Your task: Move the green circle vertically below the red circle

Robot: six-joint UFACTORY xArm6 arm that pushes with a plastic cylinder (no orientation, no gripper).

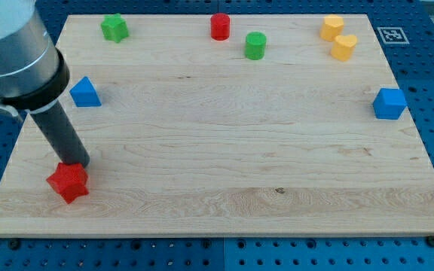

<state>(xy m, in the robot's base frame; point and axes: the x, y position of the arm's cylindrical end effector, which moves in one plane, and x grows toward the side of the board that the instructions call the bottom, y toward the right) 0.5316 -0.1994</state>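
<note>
Wooden board (224, 150) on a blue perforated table fills the frame, and our arm has no hand to open or close — only a dark rod. Our tip (77, 164) stands in the lower left of the frame, touching or just above the red star (68, 182); we cannot tell which.

Far from it, the green circle (255, 45) sits in the upper middle, just to the lower right of the red circle (220, 26). It is near but apart.

To do this step well, we judge that we should bring the tip around to the right side of the green circle — without touching the red one — and push it gently left. The blue triangle (86, 92) lies near our path, so we should pass under it.
</note>
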